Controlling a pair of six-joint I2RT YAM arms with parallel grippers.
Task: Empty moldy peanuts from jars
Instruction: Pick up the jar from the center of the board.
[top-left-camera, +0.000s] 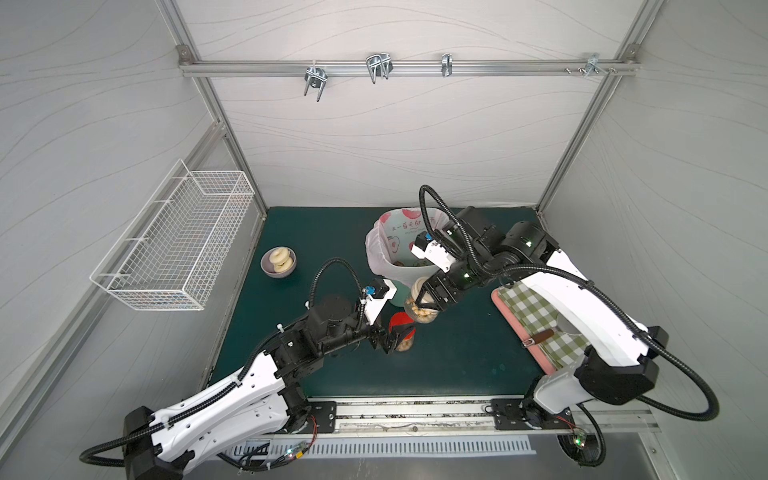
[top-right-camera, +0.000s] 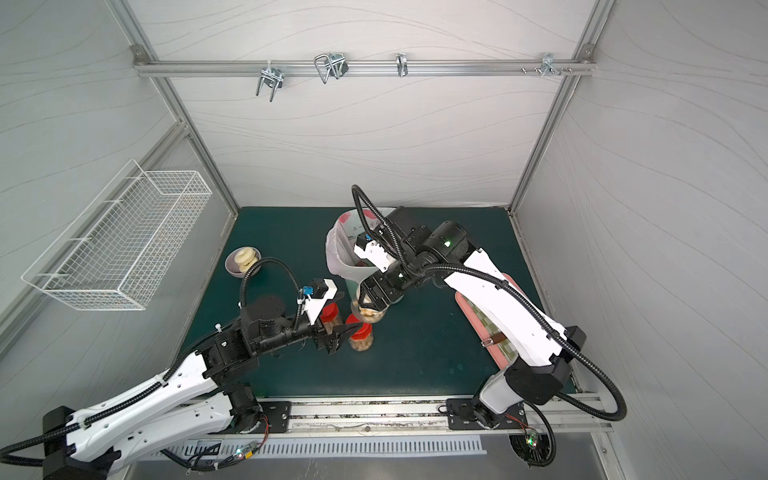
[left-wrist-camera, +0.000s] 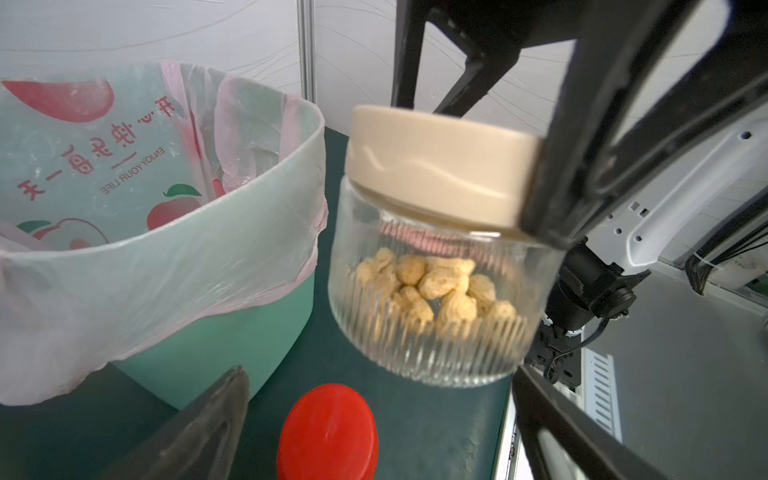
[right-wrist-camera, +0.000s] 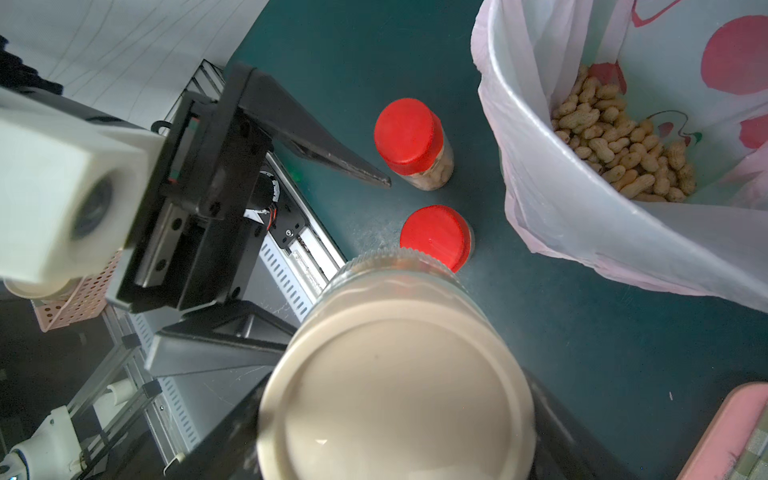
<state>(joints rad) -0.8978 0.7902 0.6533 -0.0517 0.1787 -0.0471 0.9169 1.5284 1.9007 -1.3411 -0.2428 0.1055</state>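
My right gripper (top-left-camera: 424, 300) is shut on the beige lid (left-wrist-camera: 436, 166) of the squat clear jar (left-wrist-camera: 436, 316) and holds it off the table, beside the mint-green bin (left-wrist-camera: 208, 345). Moldy peanuts (left-wrist-camera: 432, 286) lie in its bottom. Two red-lidded jars (top-right-camera: 330, 316) (top-right-camera: 359, 332) stand below on the green mat, both holding peanuts. My left gripper (top-right-camera: 338, 332) is open, above them, with one red lid (left-wrist-camera: 328, 432) below its fingers (left-wrist-camera: 208, 428) and nothing gripped. A heap of peanuts (right-wrist-camera: 623, 145) lies in the bin's bag.
A grey bowl (top-left-camera: 278, 261) with two ring pastries sits at the back left. A pink tray (top-left-camera: 505, 309) with a checked cloth and a brown-handled tool (top-left-camera: 540, 336) lies under my right arm. A white wire basket (top-left-camera: 174, 245) hangs on the left wall.
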